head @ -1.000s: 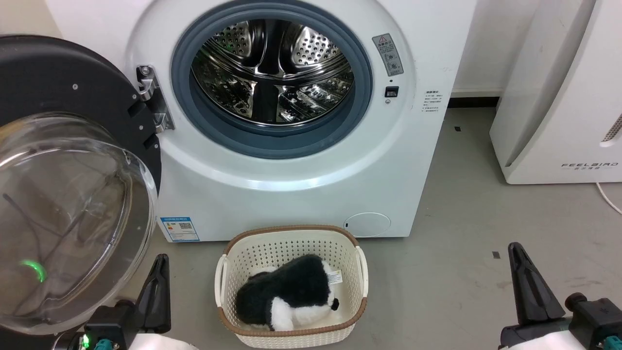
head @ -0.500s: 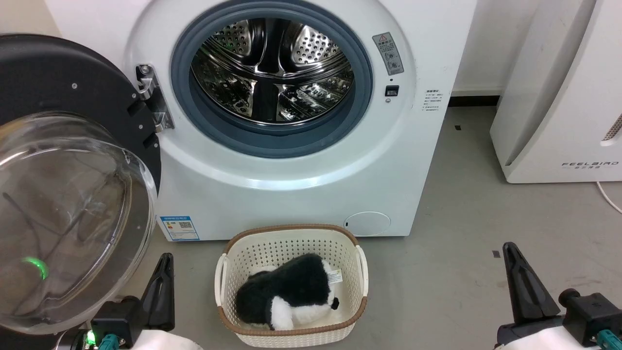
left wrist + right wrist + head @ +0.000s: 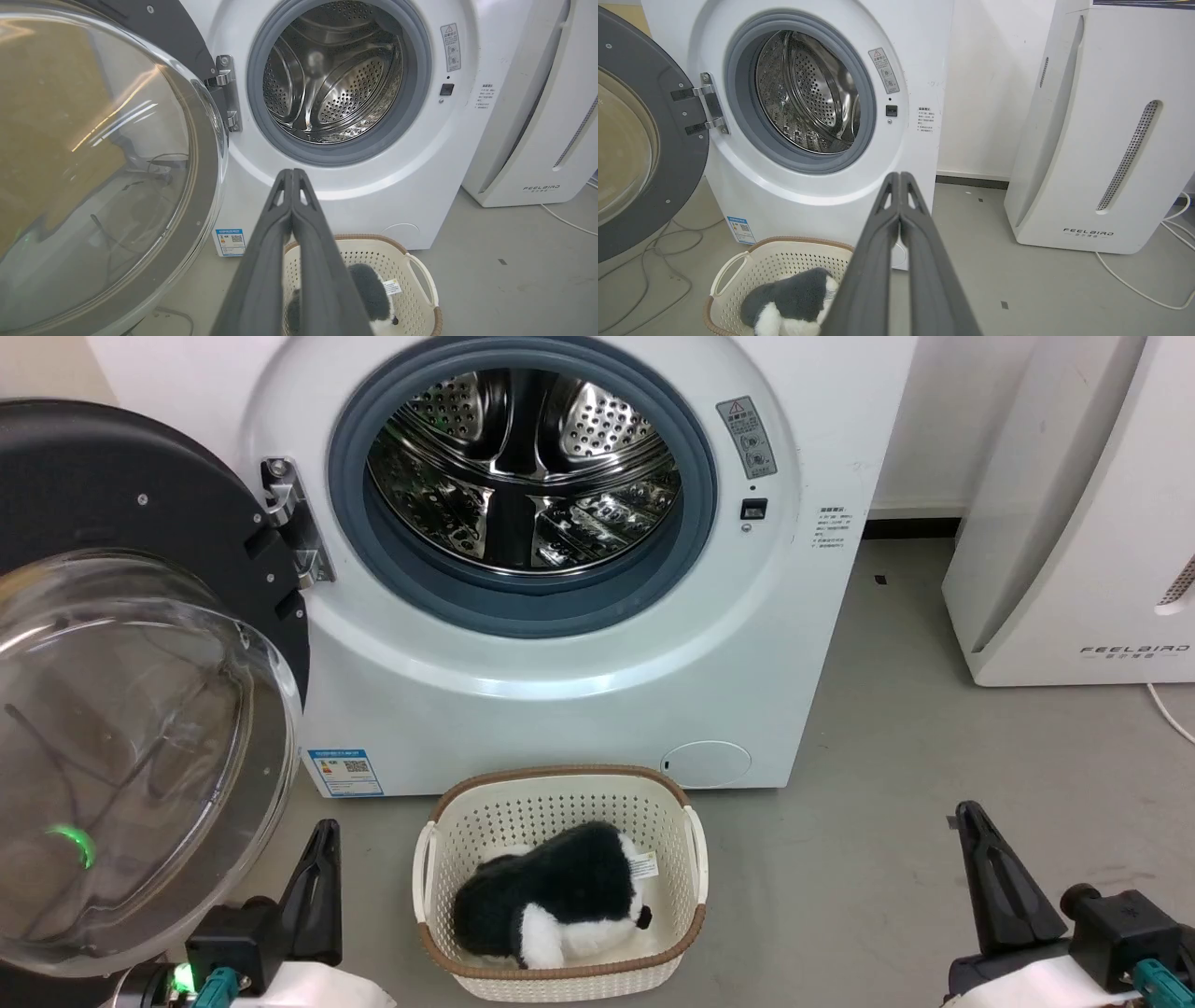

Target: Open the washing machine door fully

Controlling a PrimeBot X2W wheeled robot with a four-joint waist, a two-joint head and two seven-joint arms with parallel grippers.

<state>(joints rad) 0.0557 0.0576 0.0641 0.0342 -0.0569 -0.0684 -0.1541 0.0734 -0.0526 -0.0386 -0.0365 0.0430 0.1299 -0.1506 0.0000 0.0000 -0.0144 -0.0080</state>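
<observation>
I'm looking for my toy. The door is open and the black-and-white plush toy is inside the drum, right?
Not quite. The door is open, but the toy lies in the basket on the floor in front of the washing machine, not inside the drum. The head view shows it.

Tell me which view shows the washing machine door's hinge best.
The right wrist view: the hinge shows unobstructed, both its arms reaching onto the washing machine door. The head view shows the hinge from above, clear but foreshortened. In the left wrist view the door's glass bowl crowds the hinge from the left.
</observation>
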